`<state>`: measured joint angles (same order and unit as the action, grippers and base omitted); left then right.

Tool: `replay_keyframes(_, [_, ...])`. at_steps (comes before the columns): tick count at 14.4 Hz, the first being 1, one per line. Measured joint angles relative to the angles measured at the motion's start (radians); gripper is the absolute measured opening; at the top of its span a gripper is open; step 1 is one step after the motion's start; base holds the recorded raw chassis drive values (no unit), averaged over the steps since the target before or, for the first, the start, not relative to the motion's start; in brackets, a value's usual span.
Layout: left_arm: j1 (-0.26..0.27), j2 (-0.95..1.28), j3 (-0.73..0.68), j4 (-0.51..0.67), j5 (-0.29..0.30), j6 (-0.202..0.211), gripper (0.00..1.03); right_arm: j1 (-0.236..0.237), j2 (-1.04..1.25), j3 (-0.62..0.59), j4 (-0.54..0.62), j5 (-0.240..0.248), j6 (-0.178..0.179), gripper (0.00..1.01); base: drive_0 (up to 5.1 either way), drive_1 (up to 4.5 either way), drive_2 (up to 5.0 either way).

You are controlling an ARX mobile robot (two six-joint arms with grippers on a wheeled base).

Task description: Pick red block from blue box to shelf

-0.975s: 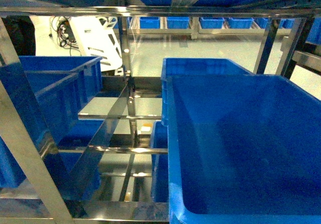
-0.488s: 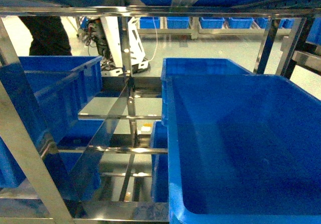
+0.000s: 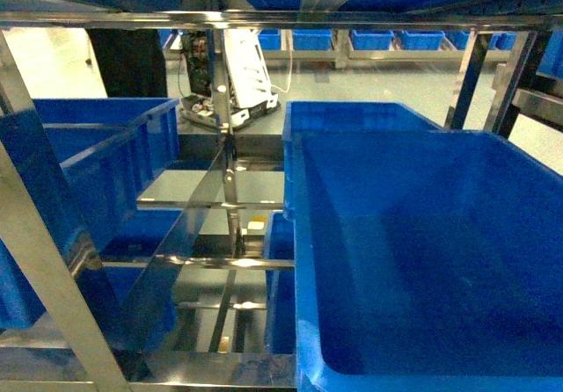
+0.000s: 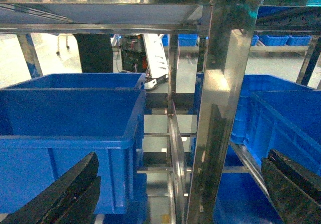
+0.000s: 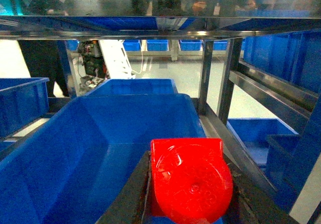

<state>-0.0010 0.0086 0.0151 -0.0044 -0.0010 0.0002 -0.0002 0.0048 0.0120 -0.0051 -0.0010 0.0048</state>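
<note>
The red block is held clamped in the right claw, with a blue crate on the shelf directly ahead and below. The left claw is spread apart, empty. Only a background robot and person have shifted since earlier; placement remains pending.

Setting: a warehouse or logistics test hall, seen from inside a storage rack.
Racking: the shelf of shiny steel, with smooth uprights, frames everything ahead of the right claw.
Storage: blue crates fill the tiers on both sides.
Background: beyond the claw, more blue bins line a far rack across a pale polished floor.
Equipment: a wired white machine stands there.
</note>
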Motion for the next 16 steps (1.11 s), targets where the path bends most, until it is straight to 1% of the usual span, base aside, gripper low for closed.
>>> replay_keyframes(14, [0.0,0.0,0.0,0.0,0.0,0.0,0.98,0.0,0.0,0.0,-0.003,0.002,-0.002,0.28,0.0,0.0,0.0])
replay_keyframes(15, [0.0,0.0,0.0,0.0,0.0,0.0,0.98,0.045,0.087,0.031,-0.079,0.111,-0.048,0.28,0.0,0.0,0.0])
replay_keyframes(16, [0.0,0.0,0.0,0.001,0.001,0.0,0.98,0.046,0.206,0.045,-0.041,0.116,-0.051,0.28,0.0,0.0,0.0])
